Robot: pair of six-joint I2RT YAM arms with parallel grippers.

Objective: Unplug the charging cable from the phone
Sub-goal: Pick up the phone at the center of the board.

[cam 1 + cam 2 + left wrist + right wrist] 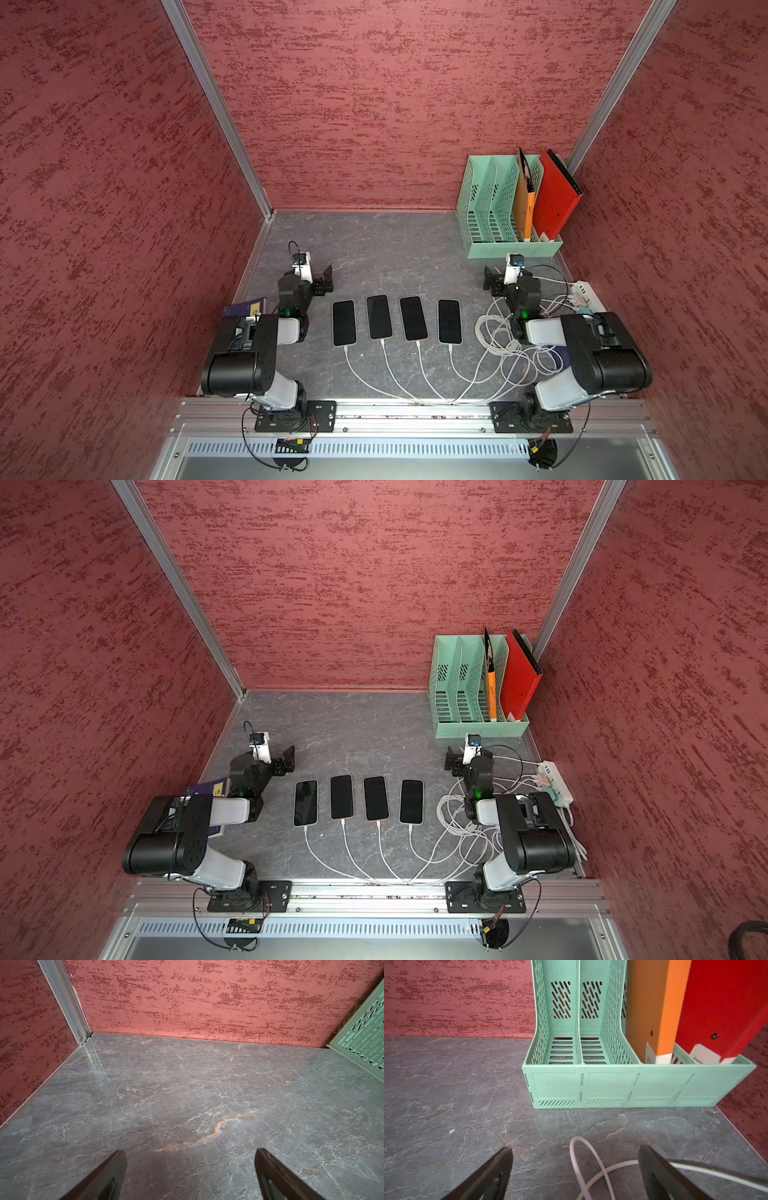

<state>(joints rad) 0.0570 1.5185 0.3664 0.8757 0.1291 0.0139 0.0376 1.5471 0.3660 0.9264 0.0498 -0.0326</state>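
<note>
I'm holding the left tool [325, 279] wide open with nothing in it. Only bare tabletop [187, 1084] is showing between its fingers [108, 1176] in the wrist view. The right tool [492, 279] is also standing wide open and gripping nothing. A loose loop of white cable [578, 1167] is lying on the tabletop between its fingers [492, 1176].

Taking the green file rack [478, 195] as reference:
- The right tool is sitting just in front of the rack's front wall.
- The left tool is sitting well apart from it, off past the end away from the folders.
- The orange folder [524, 199] and red folder [555, 199] are standing in the rack's slots at the right arm's end.
- The four phones [379, 316] are lying face up in a row, well in front of the rack, between my two arms.
- Each phone is showing a white charging cable [418, 345] plugged into the end facing away from the rack.
- The cables are running into a tangle [505, 347] under my right arm.
- The power strip [588, 296] is lying near the rack's front corner by the red folder.
</note>
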